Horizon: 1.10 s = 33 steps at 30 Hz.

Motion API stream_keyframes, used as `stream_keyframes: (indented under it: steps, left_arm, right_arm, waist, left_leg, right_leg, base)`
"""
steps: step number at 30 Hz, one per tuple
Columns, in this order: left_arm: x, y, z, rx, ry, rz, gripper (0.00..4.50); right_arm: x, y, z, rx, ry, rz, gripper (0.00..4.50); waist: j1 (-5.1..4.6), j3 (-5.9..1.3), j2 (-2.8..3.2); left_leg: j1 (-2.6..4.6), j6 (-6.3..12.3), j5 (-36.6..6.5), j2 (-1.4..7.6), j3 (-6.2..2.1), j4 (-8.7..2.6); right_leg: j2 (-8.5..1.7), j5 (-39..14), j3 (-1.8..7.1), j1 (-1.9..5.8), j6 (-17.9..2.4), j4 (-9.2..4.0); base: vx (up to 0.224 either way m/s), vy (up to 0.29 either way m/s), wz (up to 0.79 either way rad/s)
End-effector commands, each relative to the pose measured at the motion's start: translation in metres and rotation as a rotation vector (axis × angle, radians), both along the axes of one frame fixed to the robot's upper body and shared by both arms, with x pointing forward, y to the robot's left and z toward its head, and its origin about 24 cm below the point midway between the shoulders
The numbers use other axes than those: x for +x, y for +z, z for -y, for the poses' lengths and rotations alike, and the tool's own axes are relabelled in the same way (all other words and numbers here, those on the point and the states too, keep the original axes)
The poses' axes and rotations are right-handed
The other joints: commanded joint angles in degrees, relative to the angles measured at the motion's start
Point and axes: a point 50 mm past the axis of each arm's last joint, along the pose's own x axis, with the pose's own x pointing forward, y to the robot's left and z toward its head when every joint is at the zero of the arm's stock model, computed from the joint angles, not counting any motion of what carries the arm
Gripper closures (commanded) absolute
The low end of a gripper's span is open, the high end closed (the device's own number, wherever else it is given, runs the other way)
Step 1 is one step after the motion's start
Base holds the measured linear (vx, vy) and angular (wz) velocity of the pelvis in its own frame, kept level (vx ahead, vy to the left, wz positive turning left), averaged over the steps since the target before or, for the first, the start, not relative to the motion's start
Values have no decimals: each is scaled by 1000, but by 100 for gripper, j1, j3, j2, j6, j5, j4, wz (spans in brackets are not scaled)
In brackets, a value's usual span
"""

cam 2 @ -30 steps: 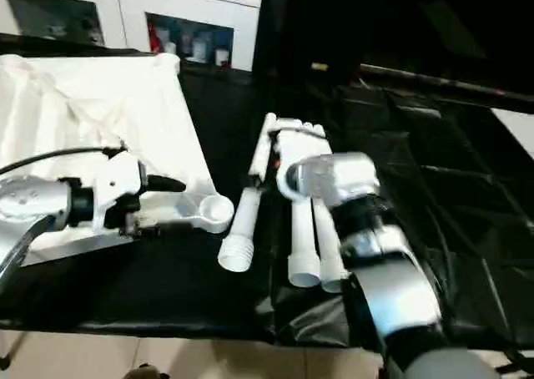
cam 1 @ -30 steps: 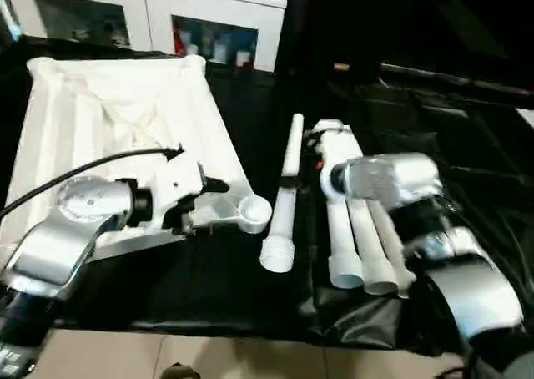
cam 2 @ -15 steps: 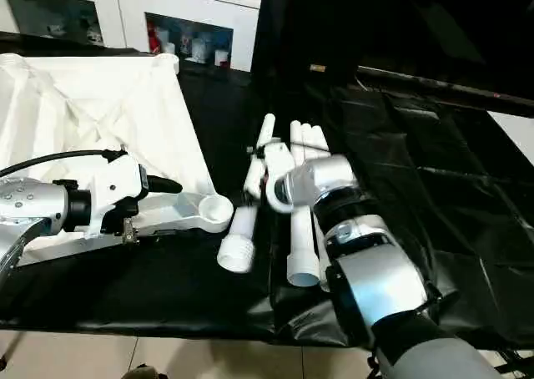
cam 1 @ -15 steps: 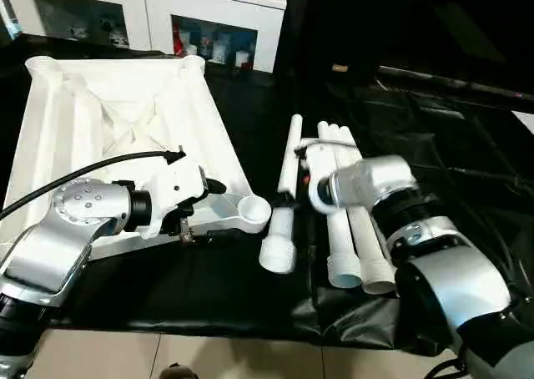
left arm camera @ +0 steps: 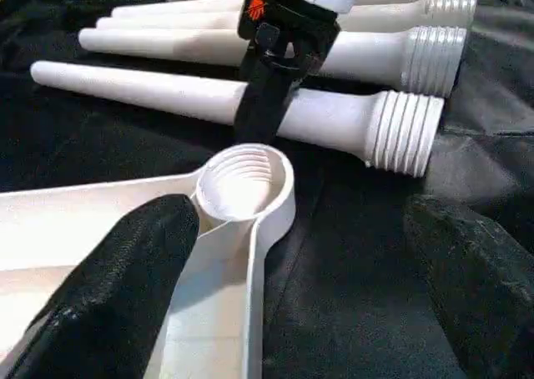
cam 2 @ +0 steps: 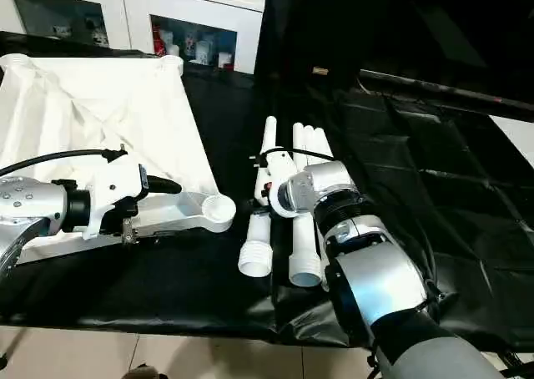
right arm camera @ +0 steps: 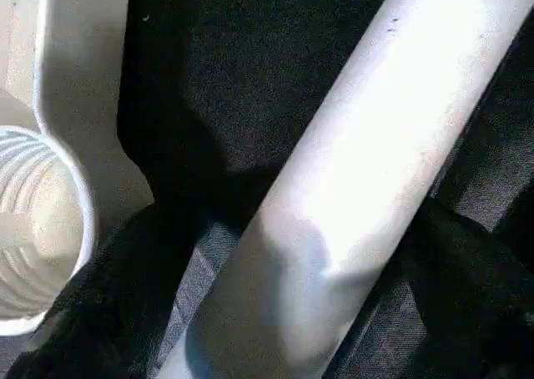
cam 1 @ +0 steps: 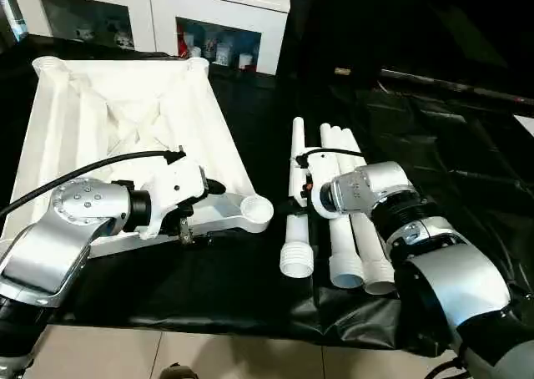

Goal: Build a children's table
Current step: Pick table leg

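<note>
The white tabletop (cam 1: 125, 120) lies ribbed side up at the left, its near round corner socket (cam 1: 255, 210) towards the legs. My left gripper (cam 1: 209, 208) is open, and its two black fingers (left arm camera: 125, 287) stand wide on either side of that socket (left arm camera: 242, 183). My right gripper (cam 1: 298, 199) is closing on one tapered white leg (cam 1: 297, 158), which lies on the black cloth with its threaded end (cam 1: 297, 259) near the front edge. In the right wrist view that leg (right arm camera: 350, 162) runs between the black fingers (right arm camera: 467, 295). Three more legs (cam 1: 355, 229) lie side by side just right of it.
Everything rests on a black-draped work table (cam 1: 209, 287) whose front edge meets a tiled floor (cam 1: 209, 354). A white cabinet with glass doors (cam 1: 209, 28) stands behind. A black cable (cam 1: 100, 166) arcs over my left forearm. Folded black cloth (cam 1: 450, 145) covers the right side.
My right gripper has swung the leg between its fingers so its threaded end moved right; it now lies parallel to the other three. The left gripper has stayed at the socket.
</note>
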Motion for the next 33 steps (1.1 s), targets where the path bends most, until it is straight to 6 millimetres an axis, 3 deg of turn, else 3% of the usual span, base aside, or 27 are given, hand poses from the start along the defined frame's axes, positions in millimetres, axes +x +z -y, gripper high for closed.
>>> stream_keyframes:
  steps: [1,9,10,11,12,13,17,22,24,27,29,30,32,33]
  left_arm:
    - [-2,6,4,0,-29,13,0]
    - [-1,8,3,-3,-13,7,0]
    - [0,8,2,-4,-4,7,0]
    - [1,8,0,-5,8,7,0]
    - [2,8,0,-6,14,7,0]
    - [3,8,-1,-6,18,7,0]
    - [3,7,-1,-24,24,-19,0]
    - [10,9,-3,-83,95,-34,0]
    - [27,17,-2,-229,224,-2,0]
    - [38,23,-2,-316,305,6,0]
    - [51,31,1,-437,394,-9,0]
    - [51,31,1,-437,394,-9,0]
    - [61,39,8,-590,462,-69,0]
    - [65,45,18,-704,462,-118,0]
  right_arm:
    - [-3,-9,15,-34,-49,-52,97]
    - [1,-5,18,32,-130,-46,169]
    - [2,-4,18,38,-134,-45,175]
    - [2,-3,19,52,-144,-47,175]
    - [2,-3,19,61,-151,-49,200]
    - [2,-2,19,67,-156,-50,200]
    - [3,-1,21,124,-193,-63,229]
    - [5,2,23,190,-233,-55,261]
    - [13,15,24,312,-253,12,267]
    - [19,30,24,418,-232,106,269]
    - [24,54,23,581,-165,250,270]
    - [24,54,23,581,-165,250,270]
    - [20,76,27,727,-50,382,270]
    - [13,88,32,819,24,442,270]
  waist:
    - [-31,-385,210]
    - [-26,-389,237]
    - [-19,-395,305]
    - [-32,-393,276]
    - [-22,-394,294]
    - [-26,-400,274]
    - [-24,-404,310]
    - [-31,-400,301]
    - [4,-410,312]
    - [7,-424,270]
    - [10,-423,266]
    - [19,-437,262]
    - [35,-438,243]
    - [53,-447,200]
  left_leg:
    - [103,-595,-294,148,11,-382]
    - [111,-602,-344,143,11,-381]
    - [114,-623,-351,141,3,-377]
    - [112,-621,-364,140,11,-378]
    - [112,-624,-366,139,6,-376]
    - [108,-605,-315,135,8,-370]
    - [103,-604,-254,127,3,-365]
    - [97,-590,-301,127,10,-366]
    - [121,-574,-310,131,27,-347]
    - [66,-447,-184,126,0,-351]
    - [72,-378,-193,124,8,-341]
    - [74,-307,-113,133,-1,-330]
    - [66,-182,28,118,5,-315]
    - [65,-59,181,115,6,-305]
  right_leg:
    - [-400,770,258,221,-1063,-348]
    - [-393,776,256,218,-1073,-346]
    - [-398,804,255,217,-1083,-336]
    - [-389,823,254,216,-1084,-349]
    - [-390,853,255,223,-1096,-341]
    - [-382,933,254,230,-1108,-337]
    - [-379,1041,251,238,-1152,-325]
    - [-377,1049,250,245,-1200,-329]
    - [-381,1166,263,247,-1254,-331]
    - [-388,1360,251,295,-1256,-317]
    - [-389,1370,255,294,-1261,-325]
    - [-402,1489,255,307,-1271,-321]
    - [-382,1775,257,337,-1288,-321]
    - [-382,1992,252,353,-1348,-317]
  base:
    - [0,0,0]
    - [0,0,0]
    - [0,0,0]
    - [0,0,0]
    - [0,0,0]
    - [0,0,0]
    - [0,0,0]
    - [0,0,0]
    - [0,0,0]
    - [0,0,0]
    - [0,0,0]
    - [0,0,0]
    - [0,0,0]
    - [0,0,0]
